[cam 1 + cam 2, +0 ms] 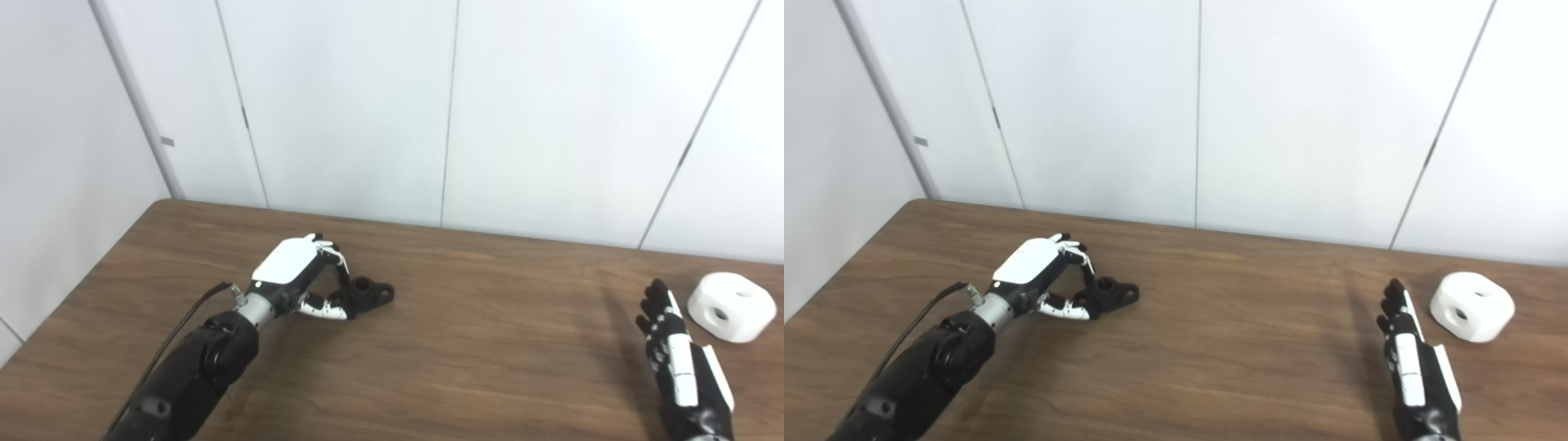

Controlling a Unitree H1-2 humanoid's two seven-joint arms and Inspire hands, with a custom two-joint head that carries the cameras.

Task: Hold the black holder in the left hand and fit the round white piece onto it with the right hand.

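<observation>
nearest the camera, at the bottom right, the right hand (680, 355) rises from the lower edge with its fingers (652, 306) straight, held close side by side and pointing away toward the wall; it holds nothing and touches nothing. its dark shadow falls on the wood just to its left. at the bottom left, the black forearm (196, 367) of the other arm comes in slantwise, with a thin black cable (184, 324) running along its outer side to the silver wrist.

a little farther in, the left hand (300, 278) hangs low over the brown wooden table (478, 355), white back plate facing up, fingers curled down and thumb (324, 309) reaching underneath. finger and thumb tips are at the near end of the black holder (367, 293), closing round it; the holder seems to lie on the tabletop, and i cannot tell whether the grip is firm or only touching. the holder's far end, with a round hole in it, sticks out to the right, free of the hand.

at about the same depth on the far right sits the round white piece (732, 306), resting on the table just beyond and to the right of the right hand, apart from it. holes show in its top and side. it is well apart from the holder.

behind the table stand plain white wall panels (343, 110) with thin vertical seams.
</observation>
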